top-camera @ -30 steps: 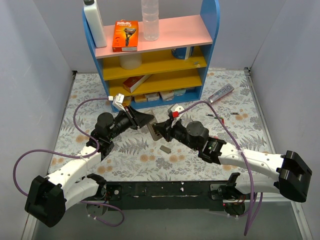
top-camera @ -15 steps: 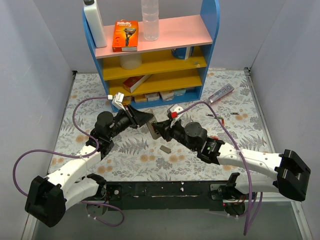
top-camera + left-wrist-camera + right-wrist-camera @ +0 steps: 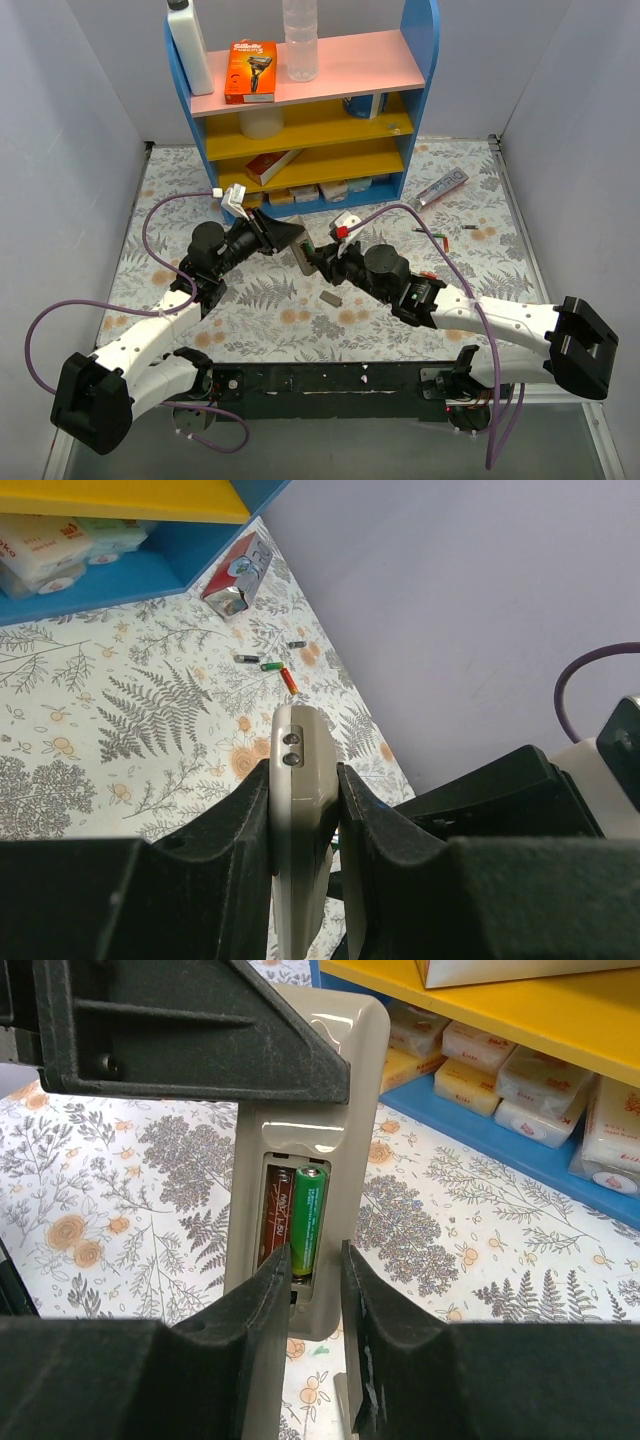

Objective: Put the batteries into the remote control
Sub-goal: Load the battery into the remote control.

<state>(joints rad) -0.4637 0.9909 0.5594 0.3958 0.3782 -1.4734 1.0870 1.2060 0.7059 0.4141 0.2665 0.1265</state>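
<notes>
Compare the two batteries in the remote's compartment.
Colour: the green battery is bright green, the dark red battery brownish red. Place: in the right wrist view the green battery lies right, the dark red battery left. The green battery lines up with the gap of the right tool; the dark red battery sits beside that gap. Both lie lengthwise, side by side, in the remote control.

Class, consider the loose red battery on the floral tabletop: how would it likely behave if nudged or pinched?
Lying on its side, the red battery is a tiny cylinder, so a nudge would probably roll it. Its thin, rounded body may slip from a pinch.
</notes>
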